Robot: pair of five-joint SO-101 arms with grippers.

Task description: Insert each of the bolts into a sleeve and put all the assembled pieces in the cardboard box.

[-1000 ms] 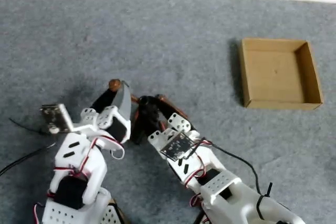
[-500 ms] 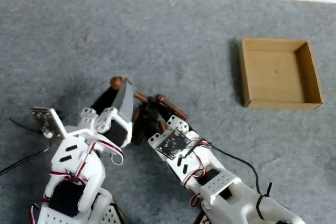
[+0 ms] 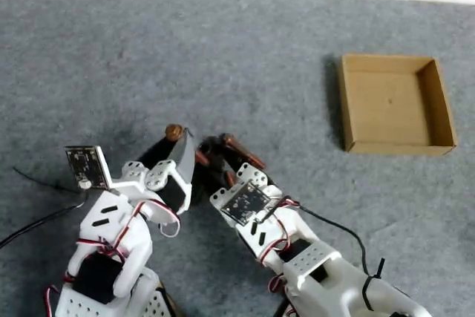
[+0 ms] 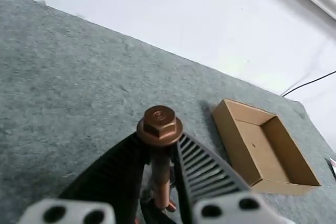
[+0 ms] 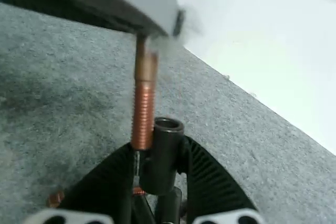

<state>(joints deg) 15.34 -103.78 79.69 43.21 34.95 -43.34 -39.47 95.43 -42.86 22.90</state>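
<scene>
You're on the insertion step: left gripper (image 4: 160,149) clamped on the bolt (image 4: 159,124), right gripper (image 5: 159,155) clamped on the sleeve (image 5: 164,148), both well apart from the cardboard box (image 3: 386,102). The bolt tip looks just beside the bore, so next line it up and push in.

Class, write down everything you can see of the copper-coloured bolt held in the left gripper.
The bolt looks like copper-coloured metal: a hexagonal head on a round flange, a smooth shank, then a threaded end. It is held head up, threads down, clamped by its shank between the left gripper's dark fingers. Its threaded tip hangs beside the open mouth of the black sleeve held by the right gripper, not inside it; whether they touch is unclear.
</scene>
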